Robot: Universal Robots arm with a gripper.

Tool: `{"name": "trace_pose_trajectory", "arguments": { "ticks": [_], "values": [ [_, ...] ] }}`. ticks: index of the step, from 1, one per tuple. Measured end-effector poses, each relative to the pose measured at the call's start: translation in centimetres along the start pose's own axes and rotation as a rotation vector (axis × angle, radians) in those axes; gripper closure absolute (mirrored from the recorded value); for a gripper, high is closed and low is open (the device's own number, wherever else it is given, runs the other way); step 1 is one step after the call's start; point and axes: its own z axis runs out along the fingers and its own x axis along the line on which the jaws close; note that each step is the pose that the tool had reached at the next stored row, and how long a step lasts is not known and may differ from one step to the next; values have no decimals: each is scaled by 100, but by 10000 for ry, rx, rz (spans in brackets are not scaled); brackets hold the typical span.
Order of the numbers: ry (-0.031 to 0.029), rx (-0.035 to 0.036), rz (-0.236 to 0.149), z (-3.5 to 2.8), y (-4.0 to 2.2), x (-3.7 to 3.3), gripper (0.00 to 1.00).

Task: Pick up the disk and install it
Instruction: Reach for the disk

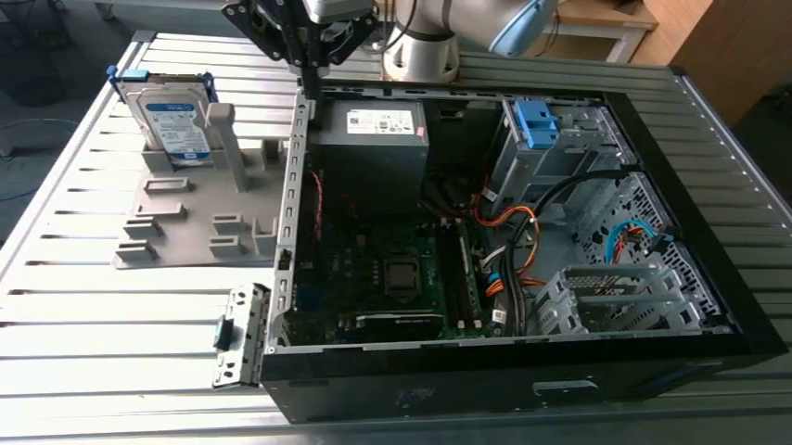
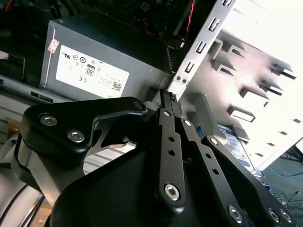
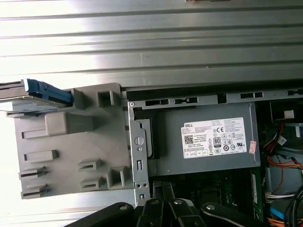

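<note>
While closed fingers (image 2: 170, 142) hover by the case wall (image 1: 293, 185), the disk (image 1: 173, 116) stands apart.

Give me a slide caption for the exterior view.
The gripper hangs above the open computer case near its power supply; the disk stands upright in the grey fixture, untouched.

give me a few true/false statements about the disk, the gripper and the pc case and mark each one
1. The disk stands upright in the grey holder, outside the computer case. True.
2. The gripper holds the disk. False: it holds nothing and is near the case's edge, by the power supply.
3. The case is open, with the motherboard exposed. True.
4. The holder lies at the exterior view's right of the case. False: it lies at the left.
5. The power supply's sticker is blue. False: it is white.
</note>
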Motion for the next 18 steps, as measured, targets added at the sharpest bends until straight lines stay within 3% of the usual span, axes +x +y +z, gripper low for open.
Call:
{"name": "trace_pose_trajectory", "arguments": {
  "ticks": [18],
  "values": [
    [0, 0, -1, -3, -20, 263, 89]
  ]
}}
